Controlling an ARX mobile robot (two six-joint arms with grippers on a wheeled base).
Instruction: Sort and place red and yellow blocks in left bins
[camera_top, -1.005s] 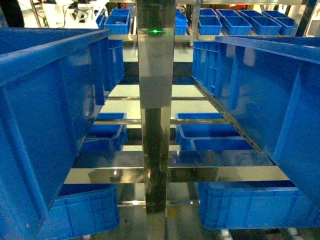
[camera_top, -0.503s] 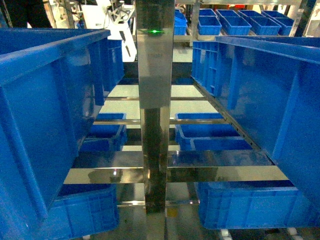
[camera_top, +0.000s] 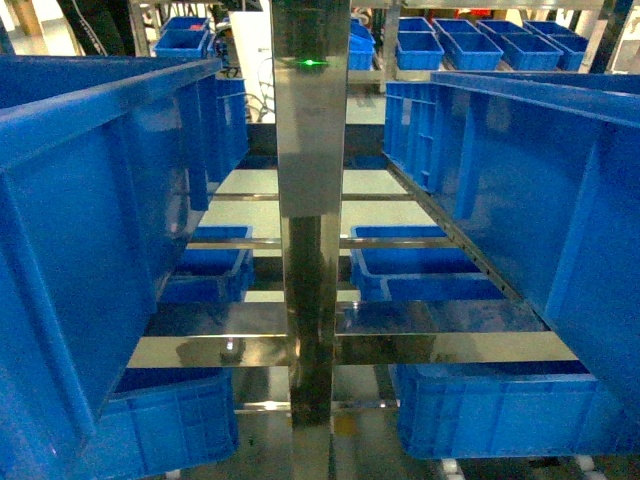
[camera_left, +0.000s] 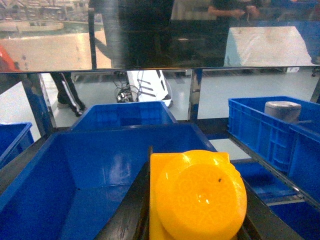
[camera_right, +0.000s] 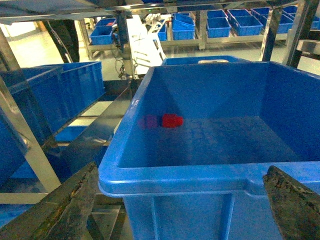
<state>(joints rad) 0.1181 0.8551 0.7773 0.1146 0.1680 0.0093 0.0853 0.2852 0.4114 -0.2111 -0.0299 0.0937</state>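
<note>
Ahead, your head camera shows only a steel rack post (camera_top: 310, 250) between big blue plastic bins (camera_top: 90, 260); no arms, no writing

Left wrist: your left gripper (camera_left: 195, 210) clamps the glossy yellow-orange studded brick (camera_left: 197, 197) above a bin, likely for dropping

Right wrist: your right gripper (camera_right: 180, 210) spreads wide; the small red brick (camera_right: 171, 120) lies inside that bin

Left gripper (camera_left: 197, 220) was clamped on the yellow block (camera_left: 197, 197), round stud facing the camera, dark fingers (camera_left: 127, 210) on either side. It hung over the near edge of a large blue bin (camera_left: 100, 165). Another blue bin (camera_left: 125, 114) sat just behind it. At right, a blue crate (camera_left: 260, 125) held a grey cylindrical object (camera_left: 282, 109). A metal shelf rail (camera_left: 150, 70) ran across above.
</note>
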